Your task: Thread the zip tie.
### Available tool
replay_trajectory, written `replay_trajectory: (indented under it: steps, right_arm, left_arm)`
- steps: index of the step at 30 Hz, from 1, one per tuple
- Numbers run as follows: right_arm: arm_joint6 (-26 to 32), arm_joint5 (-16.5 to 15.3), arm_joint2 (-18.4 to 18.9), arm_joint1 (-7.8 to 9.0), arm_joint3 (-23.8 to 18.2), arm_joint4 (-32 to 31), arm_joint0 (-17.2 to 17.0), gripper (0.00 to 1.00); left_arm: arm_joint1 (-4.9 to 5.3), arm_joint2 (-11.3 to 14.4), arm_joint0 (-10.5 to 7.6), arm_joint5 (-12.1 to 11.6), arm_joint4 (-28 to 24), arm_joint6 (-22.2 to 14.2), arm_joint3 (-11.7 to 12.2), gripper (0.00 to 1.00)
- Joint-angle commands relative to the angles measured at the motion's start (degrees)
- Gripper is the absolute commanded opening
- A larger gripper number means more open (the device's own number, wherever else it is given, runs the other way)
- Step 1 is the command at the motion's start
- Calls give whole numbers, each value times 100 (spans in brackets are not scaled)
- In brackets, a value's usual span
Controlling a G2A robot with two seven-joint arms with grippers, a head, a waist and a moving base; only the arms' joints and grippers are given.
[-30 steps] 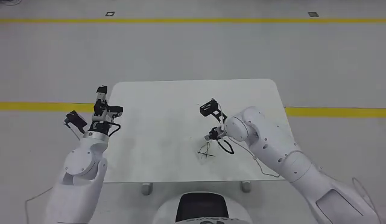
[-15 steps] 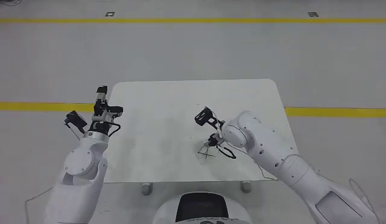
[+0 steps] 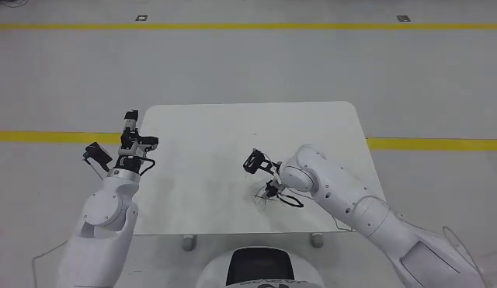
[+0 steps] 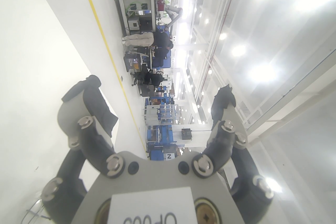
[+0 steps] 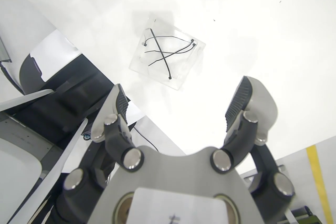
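**Hovering the open right hand over a tray of zip ties**

Top view: the white table (image 3: 233, 133) carries a small clear tray (image 3: 265, 197) near its front edge, a little to the robot's right of the middle. Thin black zip ties (image 3: 264, 196) lie crossed inside it. The right hand (image 3: 271, 188) sits above the tray's far side, close to it. The left hand (image 3: 140, 130) is at the table's left edge, well apart from the tray, so the right arm is clearly the nearer one.

Left wrist view: the left hand (image 4: 157, 93) has its fingers spread wide with nothing between them. It points out across the room, away from the tray.

Right wrist view: the right hand (image 5: 181, 93) is spread open and empty, both ribbed pads bare. The tray (image 5: 192, 67) lies on the table (image 5: 236, 25) straight ahead of the fingertips, with its nearest corner between them. The zip ties (image 5: 164, 51) are all inside the tray, none lifted. One tie runs roughly along the hand's pointing line, its head end toward the hand. The others curve across it, with two heads side by side at one edge. By my reading, the pick depends on going straight down onto one tie where it lies free of the crossing, with the fingers closing across its length.
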Motion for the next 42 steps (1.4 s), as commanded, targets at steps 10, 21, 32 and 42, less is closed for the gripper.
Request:
replay_trajectory:
  steps: [10, 21, 32, 42]
  right_arm:
    - [-201, -836, -103, -35, 324, 115, 111, 100]
    - [-193, -712, -213, -160, 589, 353, 260, 100]
    - [-416, 120, -332, -316, 521, 440, 172, 100]
    - [-126, 391, -504, -484, 768, 518, 277, 100]
  left_arm:
    - [0, 0, 0, 0, 0, 0, 0, 100]
    - [0, 0, 0, 0, 0, 0, 0, 100]
    - [0, 0, 0, 0, 0, 0, 0, 100]
    - [0, 0, 0, 0, 0, 0, 0, 100]
